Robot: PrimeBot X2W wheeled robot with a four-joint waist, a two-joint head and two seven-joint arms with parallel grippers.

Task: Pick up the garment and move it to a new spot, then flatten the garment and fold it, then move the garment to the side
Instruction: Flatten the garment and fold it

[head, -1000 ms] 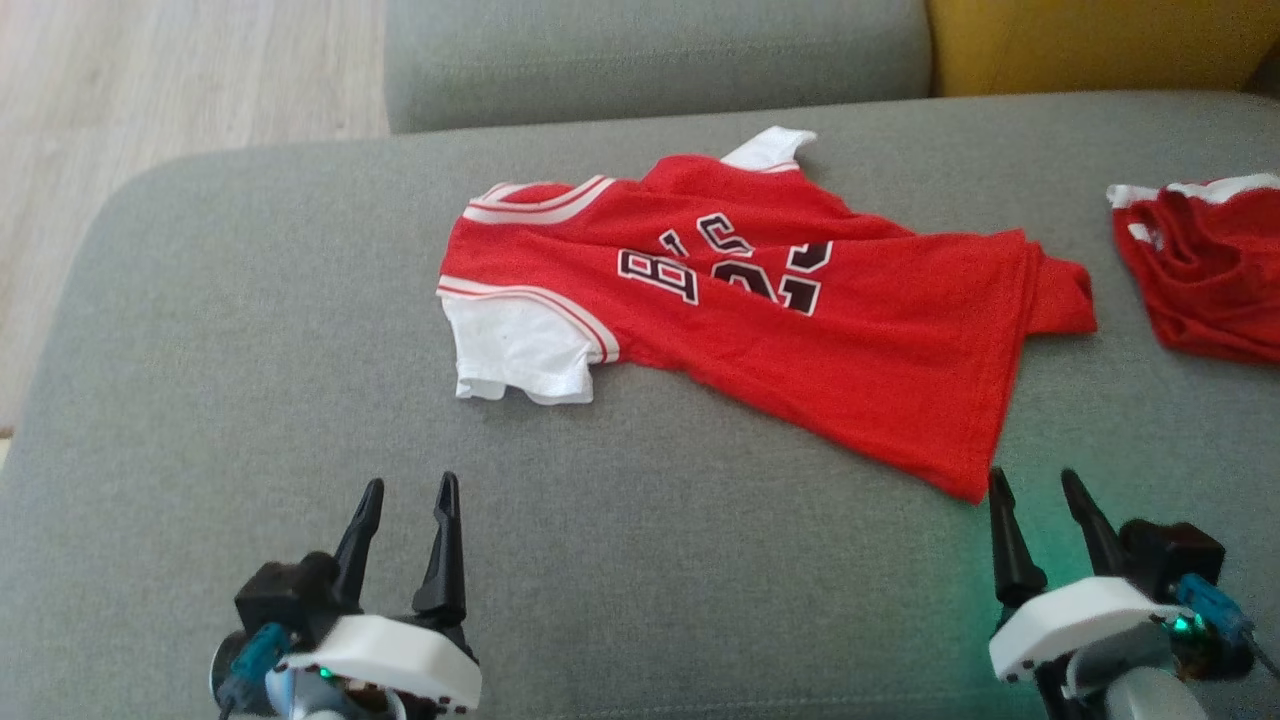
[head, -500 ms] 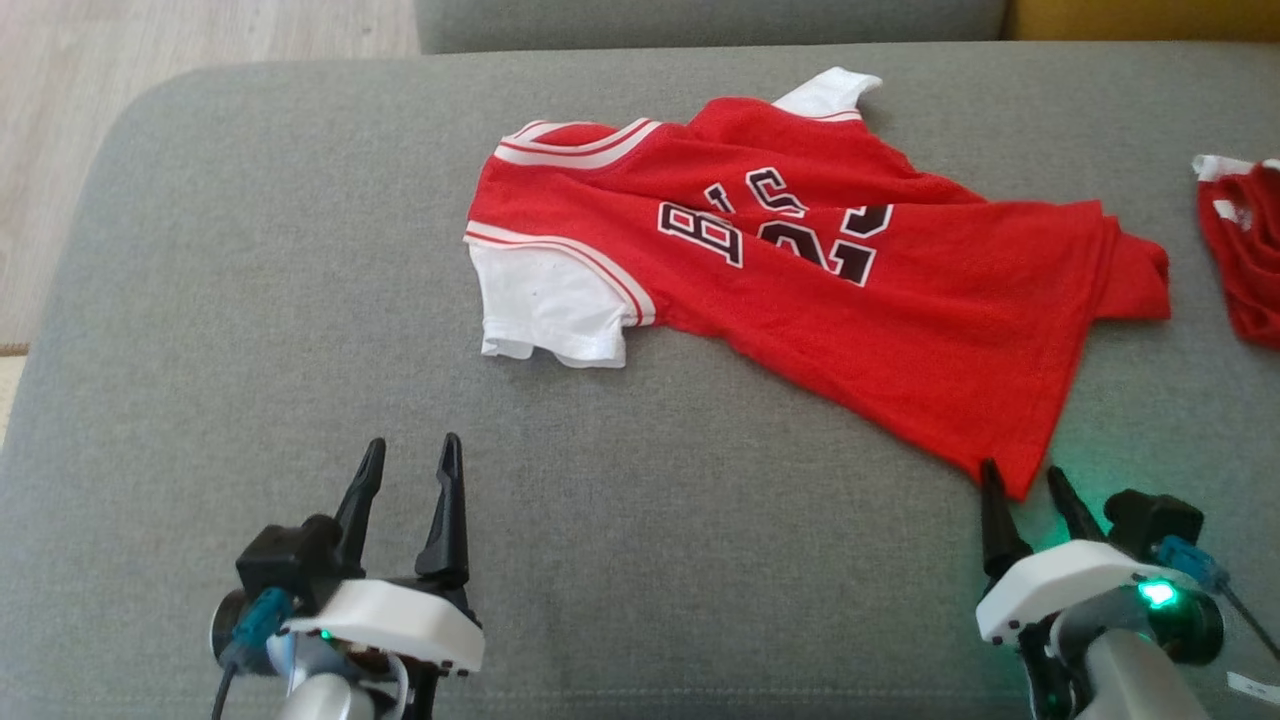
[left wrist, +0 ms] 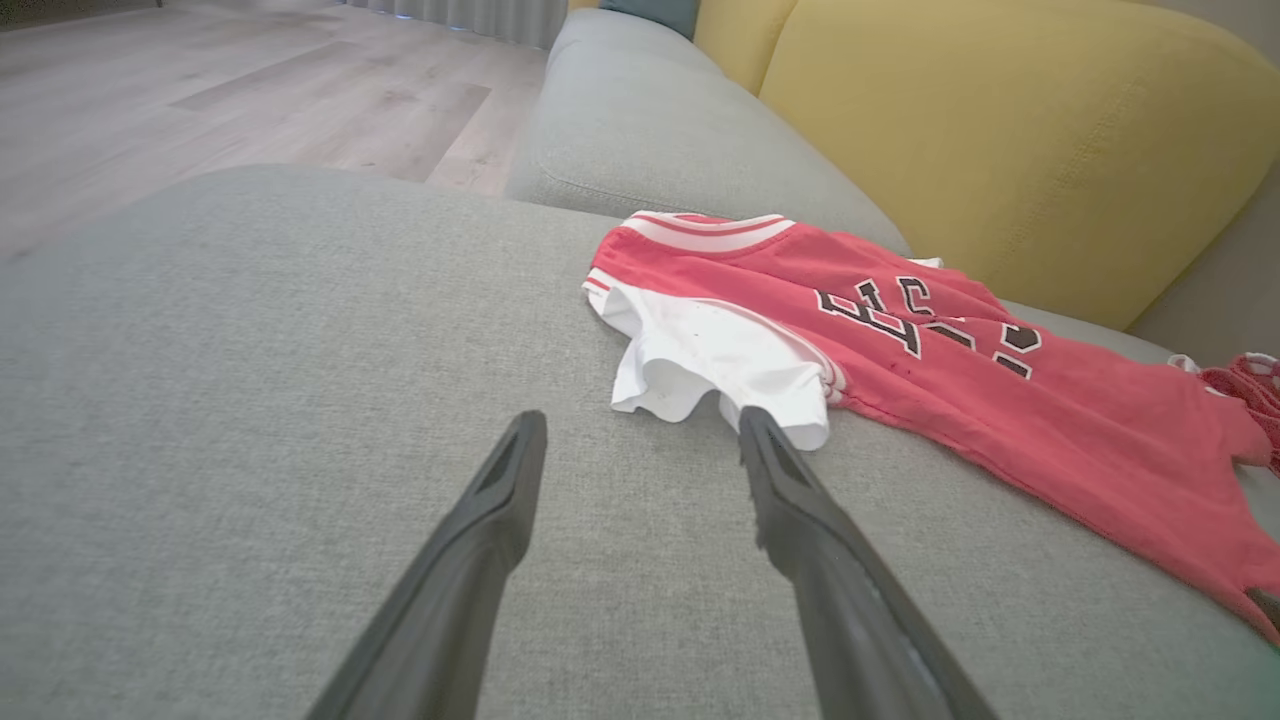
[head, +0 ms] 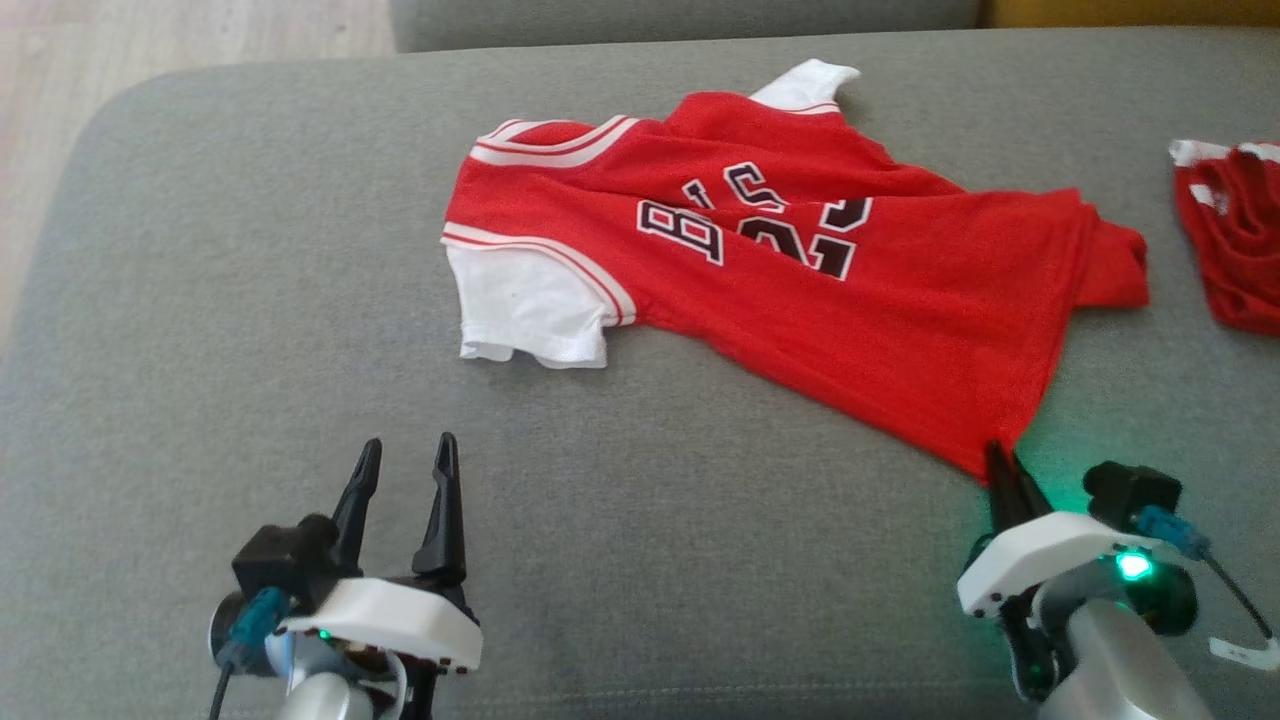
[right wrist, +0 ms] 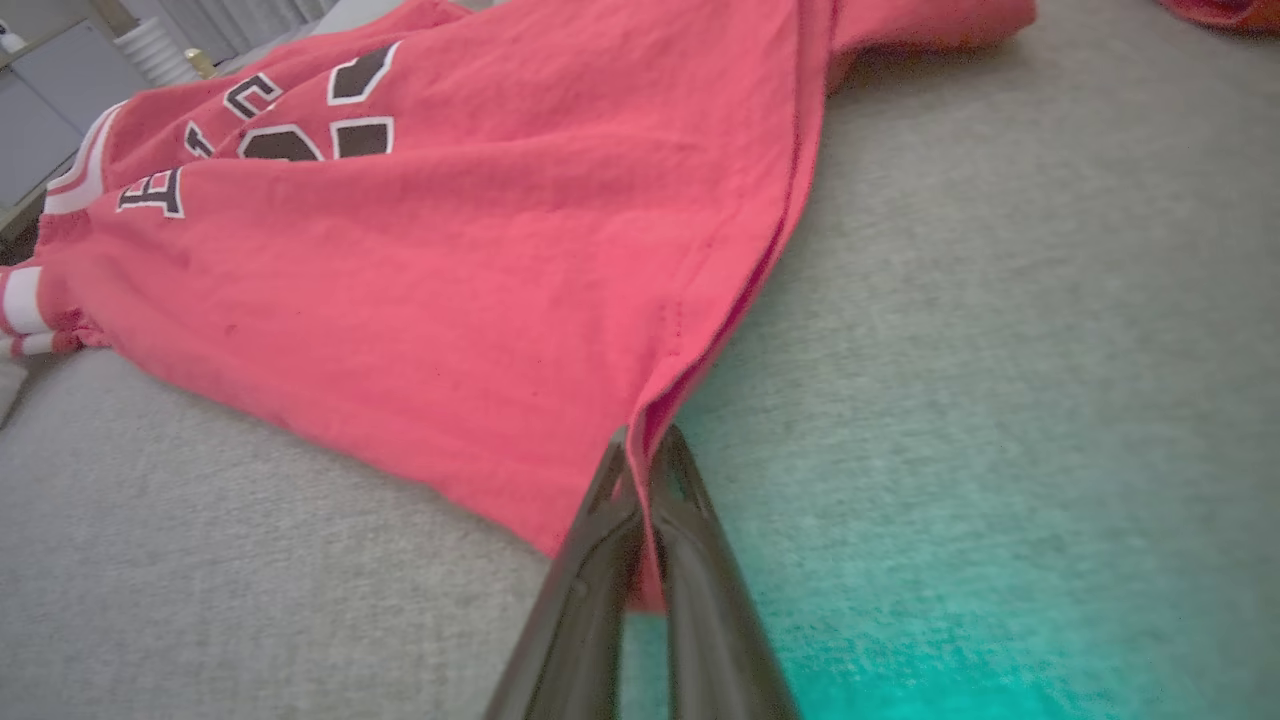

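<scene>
Grey fabric sofa seat (head: 200, 300) spans the near field. Pale wood floor (head: 200, 40) lies far left; yellow back cushion (left wrist: 1000, 130) far right.

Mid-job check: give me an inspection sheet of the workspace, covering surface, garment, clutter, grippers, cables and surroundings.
Surface: grey sofa seat, plain fabric.
Job's things: red jersey lies lettering-up, wrinkled, not yet folded; its white sleeve points toward the left gripper.
Clutter: second red garment at the seat's right, apart from the jersey.
Grippers: left gripper open, over the seat short of the white sleeve; right gripper shut on the jersey's near hem corner.
Cables: blue-plugged cable at each wrist, clear of the jersey.
Surroundings: wood floor, yellow back cushion.
</scene>
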